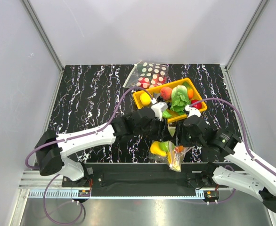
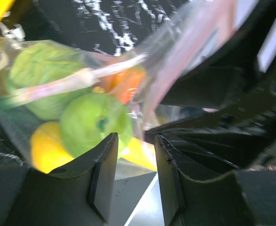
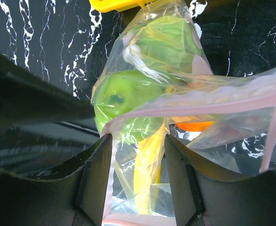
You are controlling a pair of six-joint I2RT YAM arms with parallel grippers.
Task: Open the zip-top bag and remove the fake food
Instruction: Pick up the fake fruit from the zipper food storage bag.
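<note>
Bright, even light fills the top view, shadows soft. The left wrist view is blurred; the right one is sharper, with glare on the zip-top bag [image 3: 213, 99].

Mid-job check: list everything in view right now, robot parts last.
zip-top bag: one, see-through with pink strip, near table edge.
bagged fake food: several, green, yellow, orange, inside the bag.
yellow tray: one, yellow, behind the bag.
tray food: several, green, red, orange, yellow, in the tray.
polka-dot bag: one, white, red, green dots, behind tray.
table: one, black marbled.
left gripper: black, fingers apart, at the bag.
right gripper: black, fingers apart, astride the bag's edge.
</note>
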